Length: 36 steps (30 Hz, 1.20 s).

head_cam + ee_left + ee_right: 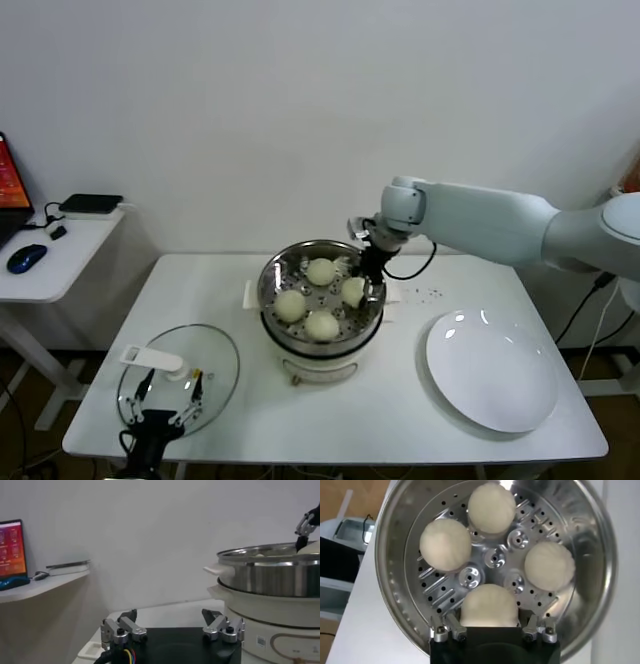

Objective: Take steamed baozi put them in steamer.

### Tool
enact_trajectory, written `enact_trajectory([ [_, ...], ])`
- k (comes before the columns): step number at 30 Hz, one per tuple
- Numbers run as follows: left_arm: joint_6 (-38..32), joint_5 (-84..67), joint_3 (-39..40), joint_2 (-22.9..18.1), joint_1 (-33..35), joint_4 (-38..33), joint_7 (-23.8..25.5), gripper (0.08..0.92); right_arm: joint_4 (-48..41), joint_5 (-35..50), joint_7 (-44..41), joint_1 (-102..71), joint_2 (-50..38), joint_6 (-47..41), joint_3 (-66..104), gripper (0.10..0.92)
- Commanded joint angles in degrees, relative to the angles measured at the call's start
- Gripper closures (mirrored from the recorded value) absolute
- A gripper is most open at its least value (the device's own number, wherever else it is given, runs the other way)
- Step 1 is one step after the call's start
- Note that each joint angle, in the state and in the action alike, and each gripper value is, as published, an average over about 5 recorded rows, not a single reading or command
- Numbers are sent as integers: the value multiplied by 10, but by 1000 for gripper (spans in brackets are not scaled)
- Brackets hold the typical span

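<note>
The steamer stands mid-table, a shiny steel pot with a perforated tray on a white base. Three steamed baozi lie free on the tray, also seen in the right wrist view. A further baozi sits on the tray's right side with my right gripper down in the pot, its fingers against the bun's two sides. My left gripper hangs open and empty low at the front left.
A round glass lid with a white handle lies on the table at the front left, under my left gripper. A flat white plate lies bare at the right. A side desk with a mouse stands off to the left.
</note>
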Motion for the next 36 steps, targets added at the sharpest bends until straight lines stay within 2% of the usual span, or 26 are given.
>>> enact_trajectory([
  [1,0,1,1,0,0,1,0,177,-2,-7,2,-14,3,0,2,289],
  [4,-1,1,1,0,0,1,0,177,-4,-7,4,-16,4,0,4,282],
  [11,0,1,0,0,0,1,0,177,-7,-2,4,-16,5,2,10,207],
  [22,0,1,0,1,0,-1,0,177,1,55,-16,32,-12,5,16,203],
  [29,-1,2,1,3,3,-5,1,177,52,87,15,65,-87,19,43,203],
  [36,0,4,4,1,2,-16,1,177,113,74,126,25,-198,45,121,203],
])
